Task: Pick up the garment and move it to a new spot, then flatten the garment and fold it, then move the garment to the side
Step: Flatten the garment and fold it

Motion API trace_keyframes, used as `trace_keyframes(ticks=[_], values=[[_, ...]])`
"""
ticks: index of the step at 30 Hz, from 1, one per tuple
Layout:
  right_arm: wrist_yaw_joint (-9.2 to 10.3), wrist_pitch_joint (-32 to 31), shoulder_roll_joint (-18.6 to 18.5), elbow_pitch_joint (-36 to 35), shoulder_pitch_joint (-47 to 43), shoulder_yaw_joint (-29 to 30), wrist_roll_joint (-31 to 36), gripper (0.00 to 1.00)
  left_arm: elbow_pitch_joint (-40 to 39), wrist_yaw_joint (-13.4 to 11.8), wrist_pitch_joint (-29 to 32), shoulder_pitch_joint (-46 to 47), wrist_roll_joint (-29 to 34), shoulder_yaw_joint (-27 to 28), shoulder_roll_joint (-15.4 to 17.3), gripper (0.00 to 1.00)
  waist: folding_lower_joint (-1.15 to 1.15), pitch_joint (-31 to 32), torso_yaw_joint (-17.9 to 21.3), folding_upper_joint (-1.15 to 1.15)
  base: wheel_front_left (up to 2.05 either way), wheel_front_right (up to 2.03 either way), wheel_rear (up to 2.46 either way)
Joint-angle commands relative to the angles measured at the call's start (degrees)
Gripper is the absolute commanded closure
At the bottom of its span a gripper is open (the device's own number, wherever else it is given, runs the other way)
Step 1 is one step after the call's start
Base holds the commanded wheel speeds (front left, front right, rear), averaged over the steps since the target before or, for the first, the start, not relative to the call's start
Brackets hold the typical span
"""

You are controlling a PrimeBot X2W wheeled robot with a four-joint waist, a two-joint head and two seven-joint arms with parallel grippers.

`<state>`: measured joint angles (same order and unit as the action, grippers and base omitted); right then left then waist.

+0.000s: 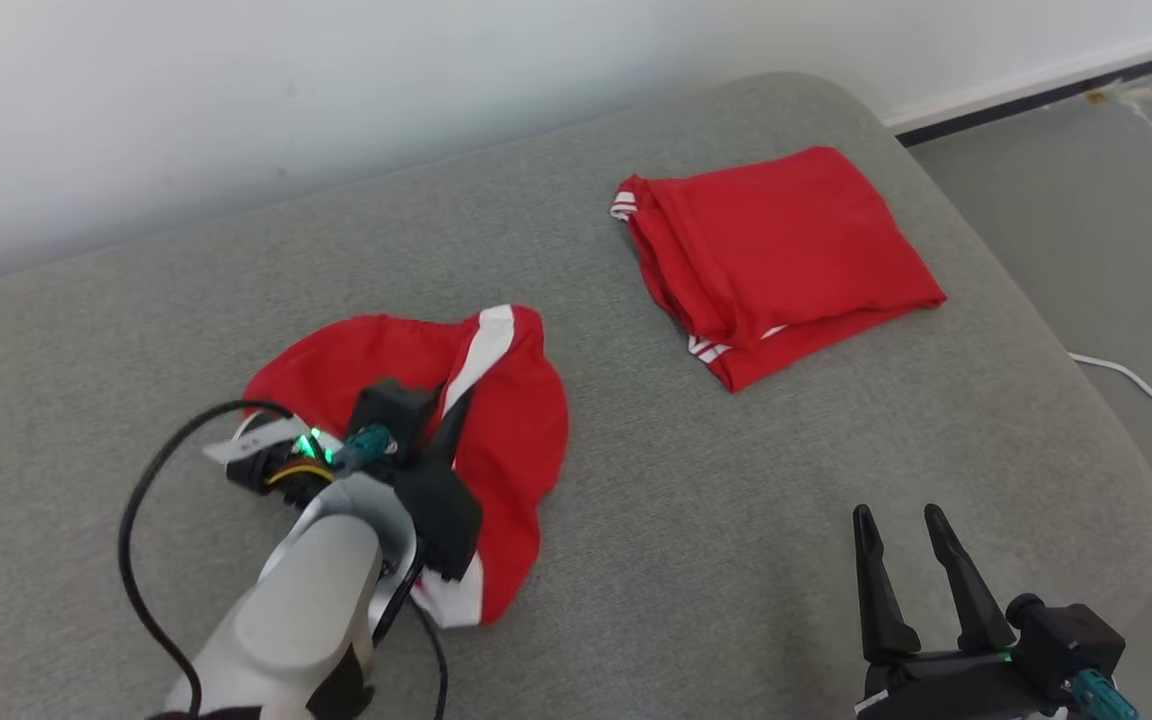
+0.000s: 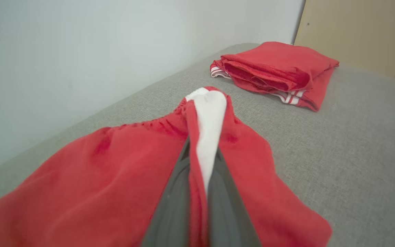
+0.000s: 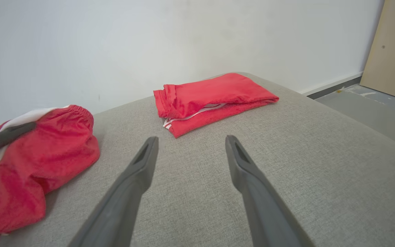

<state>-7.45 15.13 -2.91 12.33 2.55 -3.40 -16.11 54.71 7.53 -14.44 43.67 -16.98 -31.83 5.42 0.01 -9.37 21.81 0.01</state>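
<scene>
A crumpled red garment (image 1: 511, 420) with a white side stripe lies on the grey cushion (image 1: 696, 500) at the left. My left gripper (image 1: 456, 415) is shut on the garment (image 2: 115, 178), pinching a fold of red cloth and white stripe between its dark fingers (image 2: 225, 209). The same garment (image 3: 46, 161) bulges at the left of the right wrist view. My right gripper (image 1: 901, 520) hovers open over bare cushion at the lower right, its fingers (image 3: 139, 168) wide apart and holding nothing.
A second red garment (image 1: 781, 260), folded with white stripes at its hem, lies at the far right of the cushion (image 2: 276, 73) (image 3: 211, 97). A white wall runs behind. Grey floor and a white cable (image 1: 1141, 385) lie to the right, with a wooden panel (image 3: 393, 51) beyond.
</scene>
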Motion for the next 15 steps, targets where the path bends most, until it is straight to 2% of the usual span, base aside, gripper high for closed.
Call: trace_keyframes(ticks=[1,4,8,15], values=[[-0.03,0.0,0.0,-0.1,0.3,-0.1,0.6,0.0,-0.6,-0.1,-0.5,1.3,-0.9,-0.2,-0.3,1.0,-0.01,0.5,-1.5,-0.01,0.0,0.0,0.0],[-0.03,0.0,0.0,0.0,0.0,0.3,1.0,0.0,-3.2,-0.1,-0.7,2.8,-2.6,-0.8,-1.2,1.0,-0.01,1.3,-3.8,-0.01,0.0,0.0,0.0],[-0.03,0.0,0.0,0.2,-0.9,0.7,1.8,0.0,-10.7,-0.1,-0.8,3.1,-4.7,1.3,-1.8,1.0,-0.01,2.5,-8.0,-0.01,0.0,0.0,0.0],[-0.03,0.0,0.0,0.3,-1.7,0.3,2.9,0.0,-23.4,-2.0,-0.7,-5.6,-5.8,7.8,-2.0,1.0,-0.01,4.6,-14.9,-0.01,0.0,0.0,0.0]])
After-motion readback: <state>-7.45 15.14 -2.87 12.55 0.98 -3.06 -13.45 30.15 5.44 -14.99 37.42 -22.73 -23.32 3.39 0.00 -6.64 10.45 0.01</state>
